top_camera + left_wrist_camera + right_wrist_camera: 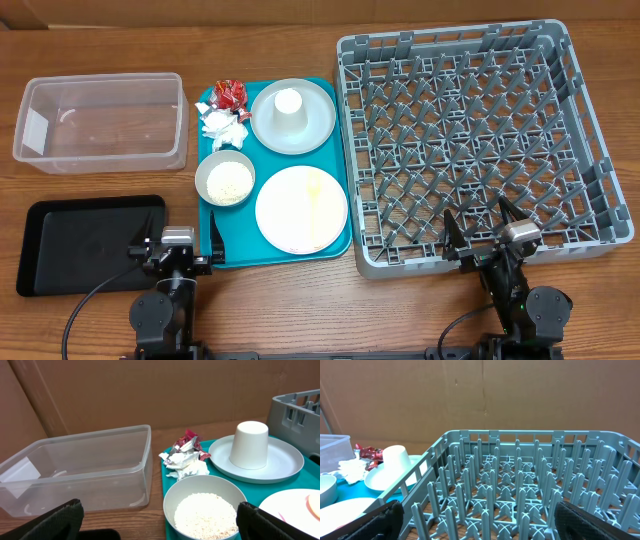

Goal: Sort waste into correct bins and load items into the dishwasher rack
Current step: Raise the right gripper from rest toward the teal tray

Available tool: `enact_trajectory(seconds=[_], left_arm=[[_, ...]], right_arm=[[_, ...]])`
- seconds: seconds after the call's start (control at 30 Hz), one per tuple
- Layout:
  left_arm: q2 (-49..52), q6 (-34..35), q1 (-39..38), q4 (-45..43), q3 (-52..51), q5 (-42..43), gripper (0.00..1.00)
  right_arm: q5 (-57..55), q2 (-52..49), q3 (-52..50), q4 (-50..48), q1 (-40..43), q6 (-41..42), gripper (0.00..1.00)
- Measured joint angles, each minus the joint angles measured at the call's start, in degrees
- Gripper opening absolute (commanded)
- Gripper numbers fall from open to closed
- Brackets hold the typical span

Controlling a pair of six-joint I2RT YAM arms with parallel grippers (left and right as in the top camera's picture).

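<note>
On the teal tray point(340, 175) sit a pale grey plate point(318, 125) with an upturned white cup point(288, 103), a white plate point(290, 215) with a yellow spoon point(316, 200), a cream bowl point(203, 180) of rice-like grains point(228, 183), a white napkin point(224, 127) and a red-and-silver wrapper point(229, 93). The clear tub point(100, 122) and black tray point(85, 243) lie to the left. The grey rack point(480, 140) is to the right. My left gripper point(176, 246) is open near the front edge, beside the black tray. My right gripper point(485, 232) is open over the rack's front edge. The fork is hidden.
A cardboard wall point(150, 390) stands behind the table. The left wrist view shows the bowl point(205, 505), tub point(80, 470), cup point(248, 445) and wrapper point(186, 442). The right wrist view shows the rack's pegs point(520, 490).
</note>
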State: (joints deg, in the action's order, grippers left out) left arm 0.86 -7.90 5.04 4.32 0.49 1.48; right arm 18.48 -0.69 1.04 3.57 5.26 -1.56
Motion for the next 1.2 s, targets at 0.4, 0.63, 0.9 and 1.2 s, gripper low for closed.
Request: enact_trajectory(seconds=[0.4, 0.63, 0.9, 1.2], left_arm=[[0.0, 0.0, 0.0, 0.0, 0.0, 0.0, 1.0], [0.0, 0.02, 0.0, 0.0, 0.0, 0.0, 1.0], [0.0, 0.0, 0.0, 0.0, 0.0, 0.0, 1.0], [0.0, 0.0, 0.0, -0.02, 0.0, 0.0, 1.0]], right_arm=[[-0.02, 0.0, 0.0, 0.0, 0.0, 0.02, 1.0], [-0.02, 0.0, 0.0, -0.02, 0.0, 0.02, 1.0], [0.0, 0.0, 0.0, 0.0, 0.0, 0.02, 1.0], [1.07, 0.0, 0.0, -0.52, 0.0, 0.04, 1.0]])
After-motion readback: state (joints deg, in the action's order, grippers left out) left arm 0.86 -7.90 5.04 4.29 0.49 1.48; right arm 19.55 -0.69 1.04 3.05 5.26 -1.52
